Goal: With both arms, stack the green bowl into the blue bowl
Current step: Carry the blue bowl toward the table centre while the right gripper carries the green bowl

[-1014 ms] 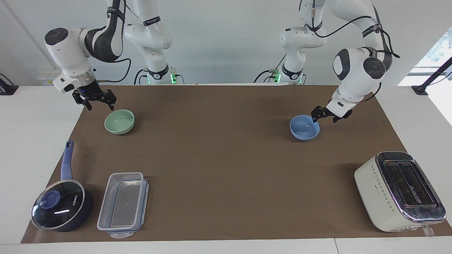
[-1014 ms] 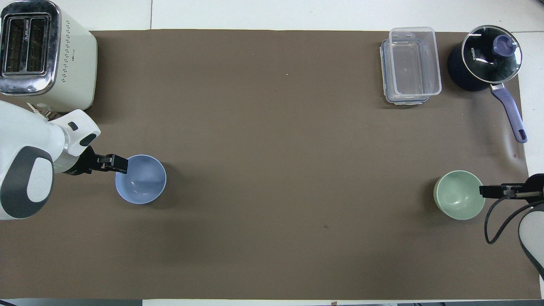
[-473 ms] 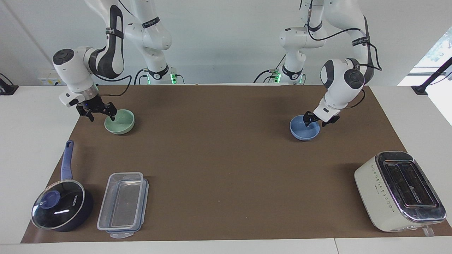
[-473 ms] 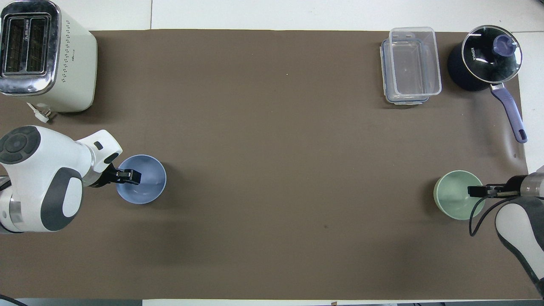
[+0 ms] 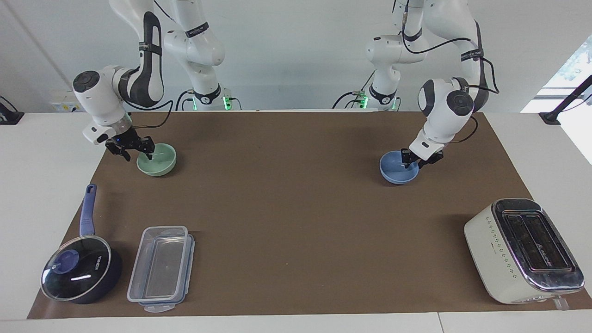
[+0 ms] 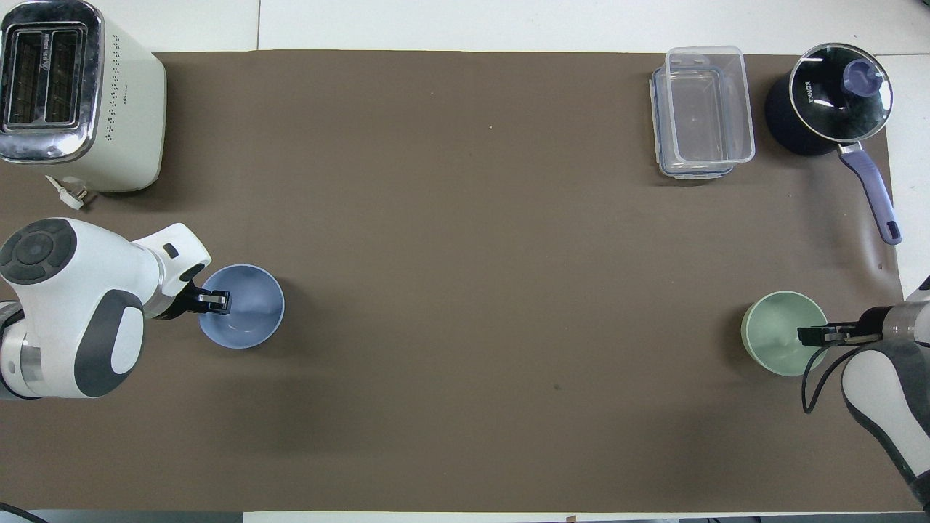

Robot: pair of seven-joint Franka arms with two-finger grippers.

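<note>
Nearest the robots, toward the left arm's end of the counter (image 5: 296, 208), the blue bowl (image 5: 397, 172) sits on the brown mat, the left tool (image 5: 409, 159) straddling its rim; whether it pinches I cannot tell. At the right arm's end, the right tool (image 5: 138, 151) straddles the green bowl's (image 5: 159, 162) rim, grip likewise unclear. Farther out stand toaster (image 5: 522, 252), clear container (image 5: 162, 268) and saucepan (image 5: 78, 273).

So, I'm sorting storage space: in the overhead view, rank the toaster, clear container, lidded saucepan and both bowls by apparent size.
1. toaster
2. saucepan, counting its handle; clear container looks about equal, so I won't split them
3. blue bowl and green bowl look alike
</note>
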